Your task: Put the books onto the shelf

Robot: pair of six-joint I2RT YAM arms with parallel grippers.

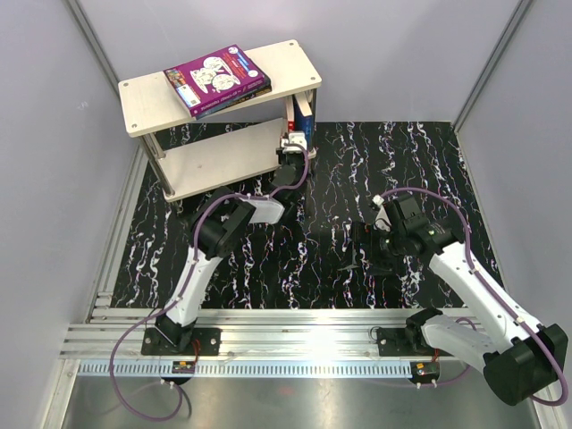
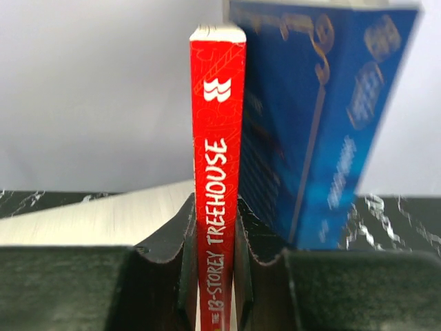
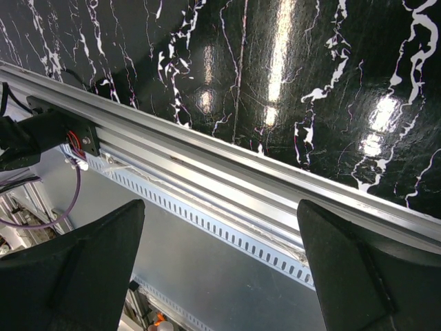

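Observation:
My left gripper (image 2: 215,207) is shut on the spine of a red book (image 2: 219,124), which stands upright at the right end of the shelf's lower board (image 2: 103,217). Right beside it, a blue book (image 2: 317,117) stands leaning. From above, the left gripper (image 1: 290,143) reaches to the shelf (image 1: 147,103) next to the blue book (image 1: 305,112). A purple book (image 1: 219,79) lies flat on the top board, with a dark book's edge (image 1: 237,96) showing beneath it. My right gripper (image 3: 220,207) hangs open and empty, and from above the right gripper (image 1: 357,246) is over the black mat.
The black marbled mat (image 1: 357,179) covers the table in front of the shelf. Aluminium rails (image 1: 295,326) run along the near edge between the arm bases. Grey walls close in on three sides.

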